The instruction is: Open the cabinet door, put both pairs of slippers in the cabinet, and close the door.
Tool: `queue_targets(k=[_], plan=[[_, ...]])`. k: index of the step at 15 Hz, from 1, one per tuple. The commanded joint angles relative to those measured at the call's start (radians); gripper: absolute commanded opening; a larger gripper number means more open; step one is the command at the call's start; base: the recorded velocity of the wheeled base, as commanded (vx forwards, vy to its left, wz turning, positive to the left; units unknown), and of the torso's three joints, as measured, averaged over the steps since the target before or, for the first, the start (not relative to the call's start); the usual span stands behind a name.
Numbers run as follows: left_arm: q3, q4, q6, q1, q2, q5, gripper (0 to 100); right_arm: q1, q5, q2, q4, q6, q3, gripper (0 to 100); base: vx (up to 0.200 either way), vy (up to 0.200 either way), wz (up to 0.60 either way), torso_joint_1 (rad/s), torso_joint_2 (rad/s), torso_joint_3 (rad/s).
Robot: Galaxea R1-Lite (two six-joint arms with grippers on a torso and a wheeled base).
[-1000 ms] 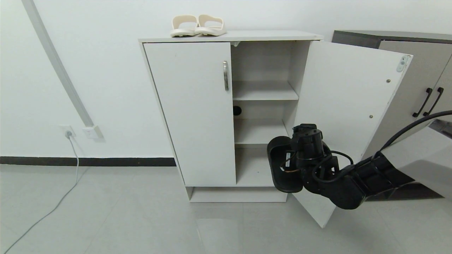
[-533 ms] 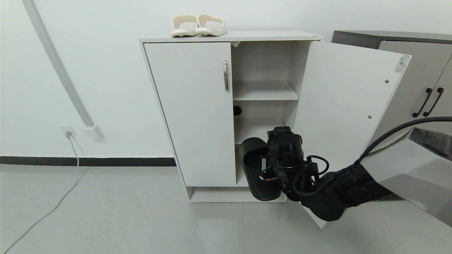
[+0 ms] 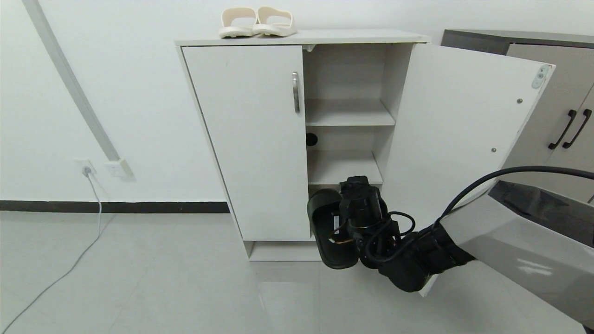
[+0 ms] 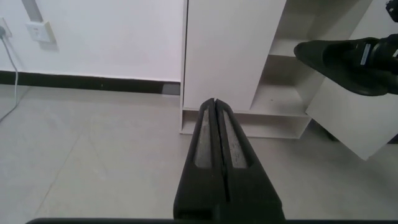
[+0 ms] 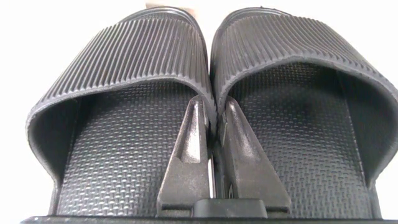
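Before the white cabinet [image 3: 250, 139], right pincer [image 5: 212, 134] pinches ribbed black slippers [image 5: 146, 68]; left pincer [image 4: 214, 111] closed.

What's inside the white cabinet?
Through the open right door I see white shelves and a round dark hole in the back wall. The closed left door hides that half, and the black slippers in the right end effector cover part of the bottom shelf.

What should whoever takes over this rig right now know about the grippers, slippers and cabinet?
Left gripper: shut, empty, facing the cabinet.
Right gripper: shut on the black slippers, held in front of the bottom shelf.
Beige slippers: on the cabinet top.
Done: right door open.
Left: put both pairs inside, close the door.
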Motion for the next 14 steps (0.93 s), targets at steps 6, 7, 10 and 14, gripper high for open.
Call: queue_targets(k=[6,7,10,14], plan=[[-0.001,-0.001,-0.001,0.0,0.001,0.001,0,-0.005,-0.004,0.03,-0.002,0.004,-0.002,0,0.0,0.0,0.0,-0.001,0.0,-0.192],[0.001,-0.001,-0.002,0.0,0.001,0.001,0,-0.007,-0.004,0.03,-0.002,0.004,-0.002,0,0.0,0.0,0.0,0.002,0.01,-0.193],[0.001,-0.001,-0.002,0.0,0.001,0.002,0,-0.021,-0.039,0.027,-0.036,-0.003,-0.014,0,0.0,0.0,0.0,0.009,0.0,-0.141],[0.001,-0.001,-0.002,0.0,0.001,0.002,0,-0.038,-0.079,0.061,-0.318,-0.147,-0.002,0,0.0,0.0,0.0,0.0,0.0,0.0]])
